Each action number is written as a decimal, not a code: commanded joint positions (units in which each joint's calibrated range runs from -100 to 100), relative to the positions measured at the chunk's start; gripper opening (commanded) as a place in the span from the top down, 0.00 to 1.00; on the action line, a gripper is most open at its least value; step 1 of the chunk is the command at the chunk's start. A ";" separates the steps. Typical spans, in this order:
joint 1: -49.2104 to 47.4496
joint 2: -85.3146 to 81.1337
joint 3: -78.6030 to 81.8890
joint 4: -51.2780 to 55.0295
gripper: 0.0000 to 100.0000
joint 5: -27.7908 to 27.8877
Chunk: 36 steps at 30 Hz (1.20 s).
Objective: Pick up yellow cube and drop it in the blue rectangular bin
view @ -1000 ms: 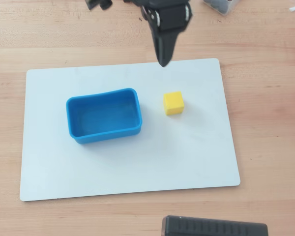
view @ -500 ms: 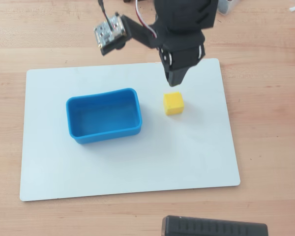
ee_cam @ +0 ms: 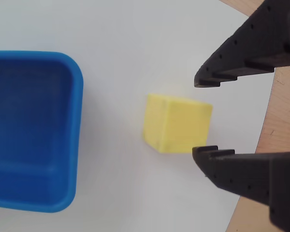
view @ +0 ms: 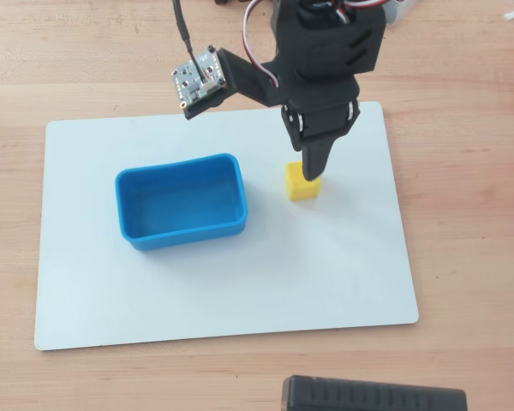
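Note:
The yellow cube (view: pixel 301 189) sits on a white board, just right of the blue rectangular bin (view: pixel 185 233), which is empty. My gripper (view: pixel 313 171) hangs over the cube's far edge in the overhead view and hides part of its top. In the wrist view the gripper (ee_cam: pixel 205 116) is open, its two black fingertips (ee_cam: pixel 210 77) level with the right side of the cube (ee_cam: pixel 174 123). The cube's corner reaches into the gap and no finger visibly touches it. A narrow strip of board separates the cube from the bin (ee_cam: pixel 78 121) on the left.
The white board (view: pixel 325 274) lies on a wooden table (view: pixel 463 214). A black block (view: pixel 373 398) sits at the near edge. The wrist camera's circuit board (view: pixel 197 77) sticks out left of the arm. A grey container (view: pixel 403 7) is at the top right.
The arm has come forward and down from the board's far edge until its fingertips overlap the cube's top. Cube and bin have not moved.

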 commanded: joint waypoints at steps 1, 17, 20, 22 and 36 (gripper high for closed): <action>0.30 0.29 -10.23 0.08 0.78 -1.17; 0.12 5.68 -11.23 -0.91 0.74 -1.42; 0.38 6.42 -10.86 -1.74 0.75 -1.47; 0.30 6.88 -10.68 -2.07 0.75 -1.47; -0.30 9.95 -8.86 -4.63 0.81 -1.47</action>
